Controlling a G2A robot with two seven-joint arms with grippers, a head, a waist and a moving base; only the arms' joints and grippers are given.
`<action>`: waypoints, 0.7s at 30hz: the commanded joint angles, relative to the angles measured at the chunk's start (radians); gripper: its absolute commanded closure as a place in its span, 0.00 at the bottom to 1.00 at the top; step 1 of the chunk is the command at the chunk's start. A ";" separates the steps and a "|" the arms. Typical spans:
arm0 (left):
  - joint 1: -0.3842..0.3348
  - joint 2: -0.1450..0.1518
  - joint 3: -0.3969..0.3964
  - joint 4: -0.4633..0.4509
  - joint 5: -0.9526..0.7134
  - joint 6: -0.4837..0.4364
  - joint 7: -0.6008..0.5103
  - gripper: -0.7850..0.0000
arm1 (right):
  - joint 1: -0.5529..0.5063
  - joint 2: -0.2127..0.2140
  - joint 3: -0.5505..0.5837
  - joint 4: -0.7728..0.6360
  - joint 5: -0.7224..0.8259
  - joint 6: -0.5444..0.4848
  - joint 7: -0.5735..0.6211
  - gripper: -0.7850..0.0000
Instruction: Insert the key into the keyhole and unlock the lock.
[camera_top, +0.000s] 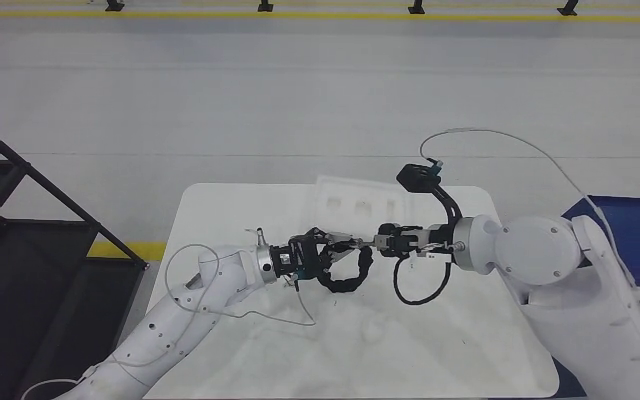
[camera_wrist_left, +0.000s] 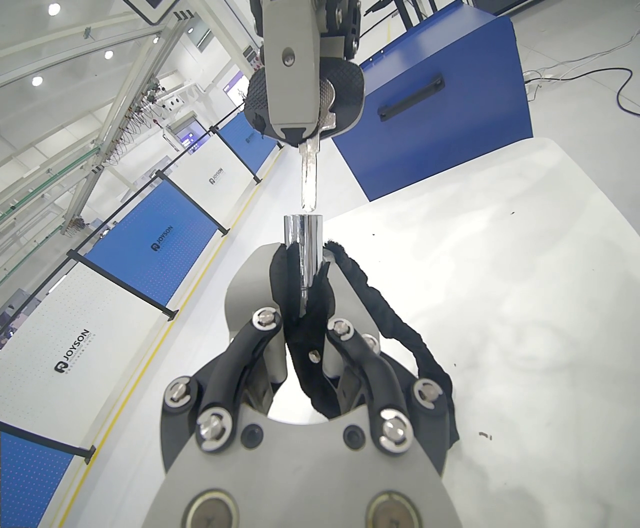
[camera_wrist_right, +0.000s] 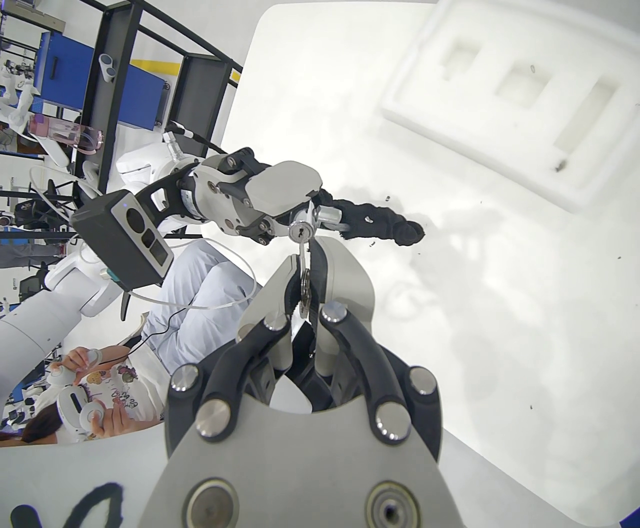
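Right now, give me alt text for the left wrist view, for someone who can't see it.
The left tool is shut on a chrome lock with a black fabric-covered cable, held above a white table. Facing it, the right tool grips a key whose tip sits just at the lock's end, not visibly inserted.

My left tool holds the lock over the middle of the surface. My right tool holds the key just to the right of the lock. The two tools face each other, tip to tip. The key's tip is right at the keyhole; I cannot tell if it is in. The lock's cable hangs in a loop below the lock, on the side near me. A foam tray lies on the surface behind both tools.
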 joint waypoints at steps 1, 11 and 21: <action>0.000 -0.001 -0.001 0.002 0.001 -0.002 0.002 1.00 | 0.000 0.000 -0.002 0.001 0.004 0.000 -0.004 1.00; -0.001 -0.008 -0.006 0.005 0.005 -0.021 0.009 1.00 | 0.003 0.004 -0.011 0.006 0.005 -0.004 -0.012 1.00; 0.002 -0.012 -0.010 -0.012 0.035 -0.026 0.010 1.00 | 0.020 0.006 -0.031 0.019 0.008 -0.007 -0.004 1.00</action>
